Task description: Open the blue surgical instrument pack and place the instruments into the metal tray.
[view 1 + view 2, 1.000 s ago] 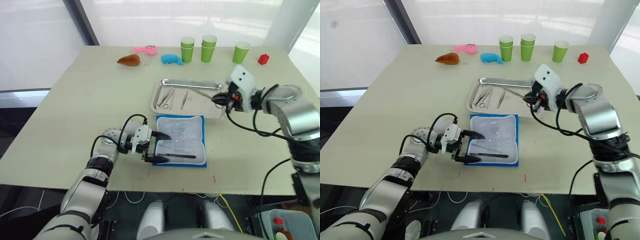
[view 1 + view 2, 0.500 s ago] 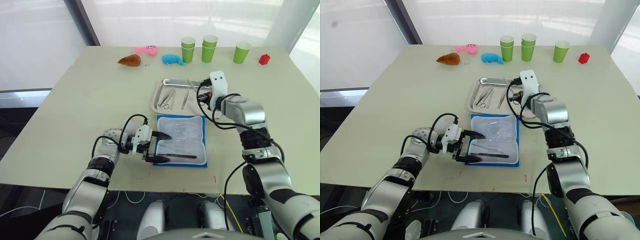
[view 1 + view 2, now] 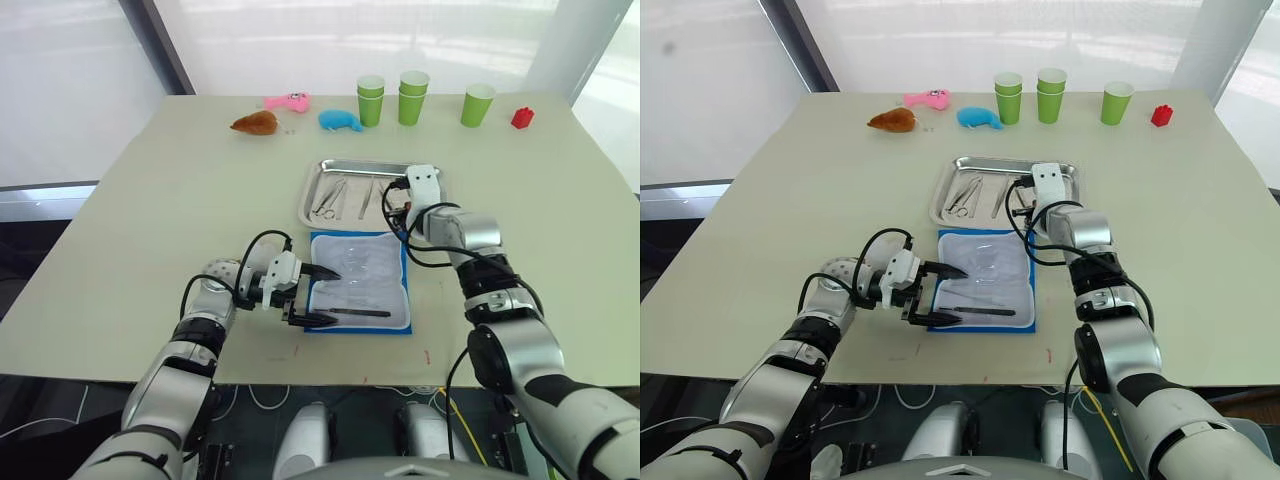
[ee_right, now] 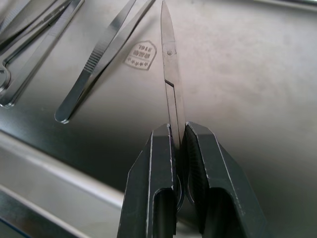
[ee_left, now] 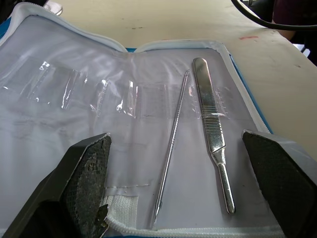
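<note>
Two slim silver instruments [image 5: 210, 124] lie on the opened pack's [image 5: 74, 114] clear-pocketed lining.

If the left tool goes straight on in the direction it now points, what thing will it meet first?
The left tool, open, points across the opened blue surgical instrument pack. Between its fingers lie a thin probe and a flat-handled silver instrument; it would probably meet these first, though its height above the lining is unclear.

Head stereo pair looks down and forward across the table, sharing the metal tray [image 3: 375, 192]. Left wrist camera sits close over the open blue surgical instrument pack [image 5: 124, 134] near that tray; right wrist camera peers closely into the tray.
</note>
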`<action>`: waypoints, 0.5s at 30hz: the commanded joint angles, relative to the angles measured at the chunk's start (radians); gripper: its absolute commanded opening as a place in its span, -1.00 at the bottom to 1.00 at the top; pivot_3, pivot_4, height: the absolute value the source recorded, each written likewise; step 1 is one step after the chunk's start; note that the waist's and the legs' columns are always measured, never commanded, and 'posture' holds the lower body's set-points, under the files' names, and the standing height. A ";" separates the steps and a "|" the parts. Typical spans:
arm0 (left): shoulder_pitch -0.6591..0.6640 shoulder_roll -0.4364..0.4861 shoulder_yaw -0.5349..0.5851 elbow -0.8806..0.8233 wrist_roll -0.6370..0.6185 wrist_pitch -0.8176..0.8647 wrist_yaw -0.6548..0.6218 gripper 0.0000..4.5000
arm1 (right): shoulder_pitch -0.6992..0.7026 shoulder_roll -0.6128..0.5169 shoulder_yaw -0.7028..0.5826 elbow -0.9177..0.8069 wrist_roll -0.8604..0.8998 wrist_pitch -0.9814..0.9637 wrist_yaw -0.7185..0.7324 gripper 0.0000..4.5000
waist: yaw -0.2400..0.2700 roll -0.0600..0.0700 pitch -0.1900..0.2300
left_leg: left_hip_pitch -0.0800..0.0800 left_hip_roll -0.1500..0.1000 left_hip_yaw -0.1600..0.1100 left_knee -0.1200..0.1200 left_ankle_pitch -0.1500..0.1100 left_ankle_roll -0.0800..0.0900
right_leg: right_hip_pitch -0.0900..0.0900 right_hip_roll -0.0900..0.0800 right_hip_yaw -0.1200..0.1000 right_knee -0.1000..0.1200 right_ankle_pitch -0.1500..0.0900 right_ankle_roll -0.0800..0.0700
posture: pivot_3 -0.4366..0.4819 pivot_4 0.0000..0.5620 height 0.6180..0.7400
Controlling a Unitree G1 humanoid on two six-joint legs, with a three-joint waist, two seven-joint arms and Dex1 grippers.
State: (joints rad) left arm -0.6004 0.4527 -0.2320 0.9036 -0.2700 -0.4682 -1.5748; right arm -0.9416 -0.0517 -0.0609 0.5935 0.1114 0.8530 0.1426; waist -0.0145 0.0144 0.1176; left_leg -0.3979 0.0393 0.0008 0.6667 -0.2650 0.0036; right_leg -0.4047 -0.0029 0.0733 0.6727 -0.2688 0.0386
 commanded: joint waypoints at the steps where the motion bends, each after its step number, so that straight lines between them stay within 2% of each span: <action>1: 0.073 -0.025 -0.071 0.054 0.087 0.031 -0.040 1.00 | -0.042 0.005 -0.019 0.015 0.017 -0.022 0.001 -0.97 | -0.001 0.000 0.000 | 0.000 0.000 0.000 0.000 0.000 0.000 | 0.000 0.000 0.000 0.000 0.000 0.000 | -0.05 -0.47 1.00; 5: 0.075 -0.022 -0.070 0.053 0.087 0.031 -0.040 1.00 | -0.043 0.009 -0.015 0.032 0.037 -0.017 0.036 -0.97 | -0.003 0.000 0.000 | 0.000 0.000 -0.001 0.000 0.000 0.000 | 0.001 0.000 -0.001 0.000 0.000 0.000 | -0.05 -0.47 1.00; 8: 0.075 -0.023 -0.071 0.053 0.088 0.032 -0.040 1.00 | -0.042 0.004 -0.010 0.031 0.032 -0.023 0.047 -0.46 | -0.005 0.000 0.000 | 0.001 0.000 -0.002 0.000 0.000 0.000 | 0.001 0.000 -0.001 0.000 0.000 0.000 | -0.05 -0.47 1.00; 9: 0.075 -0.023 -0.070 0.054 0.089 0.032 -0.040 1.00 | -0.042 0.002 -0.010 0.030 0.031 -0.026 0.048 -0.22 | -0.006 0.000 0.000 | 0.001 0.000 -0.002 0.000 0.000 0.000 | 0.001 0.000 -0.001 0.000 0.000 0.000 | -0.05 -0.47 1.00; 12: 0.072 -0.028 -0.069 0.057 0.091 0.033 -0.040 1.00 | -0.043 -0.005 -0.022 0.008 0.037 -0.031 0.052 0.32 | -0.006 0.000 0.000 | 0.001 0.000 -0.002 0.000 0.000 0.000 | 0.001 0.000 -0.001 0.000 0.000 0.000 | -0.05 -0.47 1.00; 14: 0.071 -0.030 -0.069 0.058 0.092 0.033 -0.040 1.00 | -0.040 -0.013 -0.020 -0.013 0.040 -0.037 0.065 0.80 | -0.005 0.000 0.000 | 0.001 0.000 -0.002 0.000 0.000 0.000 | 0.001 0.000 -0.001 0.000 0.000 0.000 | -0.05 -0.47 1.00; 15: 0.071 -0.031 -0.069 0.058 0.092 0.032 -0.040 1.00 | -0.038 -0.017 -0.020 -0.025 0.041 -0.044 0.068 0.97 | -0.005 0.000 0.000 | 0.001 0.000 -0.002 0.000 0.000 0.000 | 0.002 0.000 -0.001 -0.001 0.000 0.000 | -0.05 -0.47 1.00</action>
State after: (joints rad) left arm -0.5976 0.4541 -0.2310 0.9005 -0.2700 -0.4672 -1.5748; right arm -0.9597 -0.0622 -0.0774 0.6241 0.1402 0.8333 0.1987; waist -0.0195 0.0146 0.1177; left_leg -0.3973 0.0387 -0.0017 0.6665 -0.2650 0.0036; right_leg -0.4028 -0.0027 0.0721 0.6715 -0.2690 0.0388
